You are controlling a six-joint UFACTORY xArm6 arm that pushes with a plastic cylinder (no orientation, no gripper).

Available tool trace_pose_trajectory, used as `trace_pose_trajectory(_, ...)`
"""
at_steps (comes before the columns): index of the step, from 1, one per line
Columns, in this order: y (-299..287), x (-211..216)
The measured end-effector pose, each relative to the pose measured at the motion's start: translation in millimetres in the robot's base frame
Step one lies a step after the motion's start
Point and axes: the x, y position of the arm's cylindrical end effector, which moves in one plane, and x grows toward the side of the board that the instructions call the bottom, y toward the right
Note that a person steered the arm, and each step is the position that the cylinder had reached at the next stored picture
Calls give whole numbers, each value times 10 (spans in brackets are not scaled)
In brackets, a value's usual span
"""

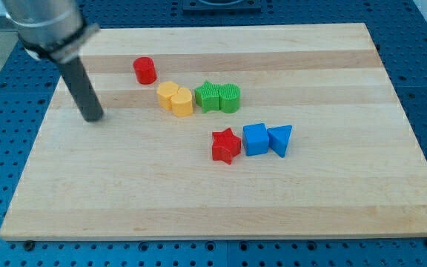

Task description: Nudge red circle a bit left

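The red circle (144,70) is a short red cylinder standing on the wooden board (213,185), toward the view's upper left. My tip (93,117) is the lower end of a dark rod that comes down from the view's top left. It rests on the board to the left of and below the red circle, about a block's width or more apart from it, touching no block.
Two yellow blocks (176,98) sit just right of and below the red circle, with two green blocks (219,97) beside them. A red star (226,145), a blue cube (255,139) and a blue triangle (281,139) lie near the middle.
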Motion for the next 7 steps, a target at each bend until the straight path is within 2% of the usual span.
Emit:
trace_pose_trajectory(1,-317,-560)
trace_pose_trajectory(2,-209,-1109)
trace_pose_trajectory(3,382,-1477)
trace_pose_trajectory(5,1784,-1487)
trace_pose_trajectory(6,2132,-1219)
trace_pose_trajectory(7,2216,-1025)
